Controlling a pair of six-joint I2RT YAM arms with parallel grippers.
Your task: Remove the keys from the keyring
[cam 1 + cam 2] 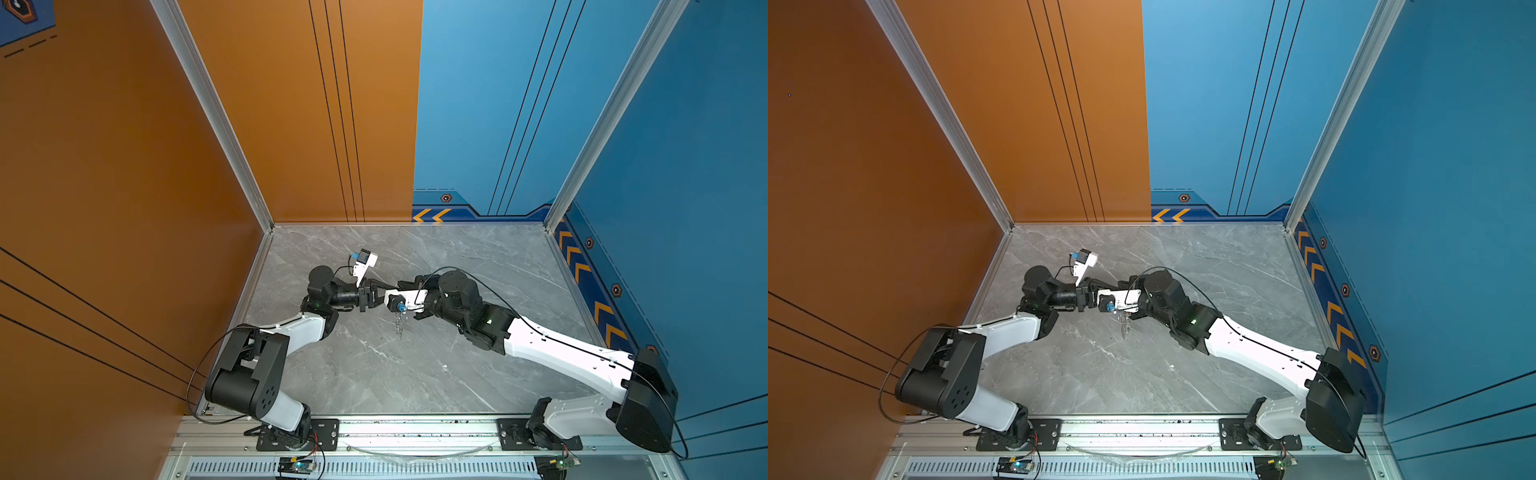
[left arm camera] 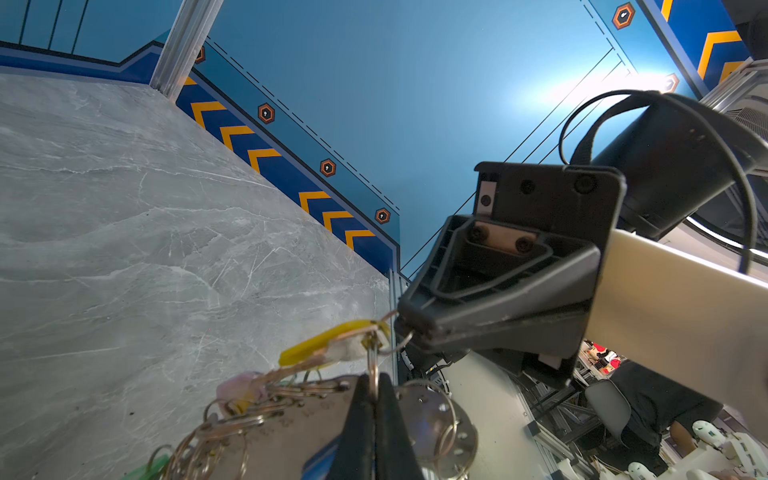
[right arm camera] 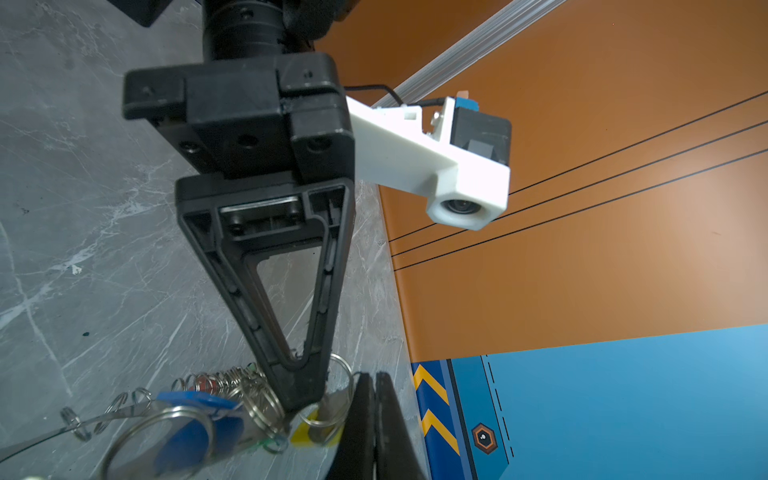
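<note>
The left gripper (image 2: 375, 380) is clamped on the keyring (image 2: 282, 449) rim. Just beside the keyring, the right gripper (image 2: 405, 328) pinches the split ring (image 2: 400, 343) of the yellow-tagged key (image 2: 316, 344).

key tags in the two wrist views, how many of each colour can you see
yellow tag: 1
pink tag: 1
green tag: 1
blue tag: 1
red tag: 1
total: 5 in view; the bunched rings may hide more

Grey keyring (image 2: 291, 436) hanging aloft; tagged keys (image 2: 318, 347) attached.
</note>
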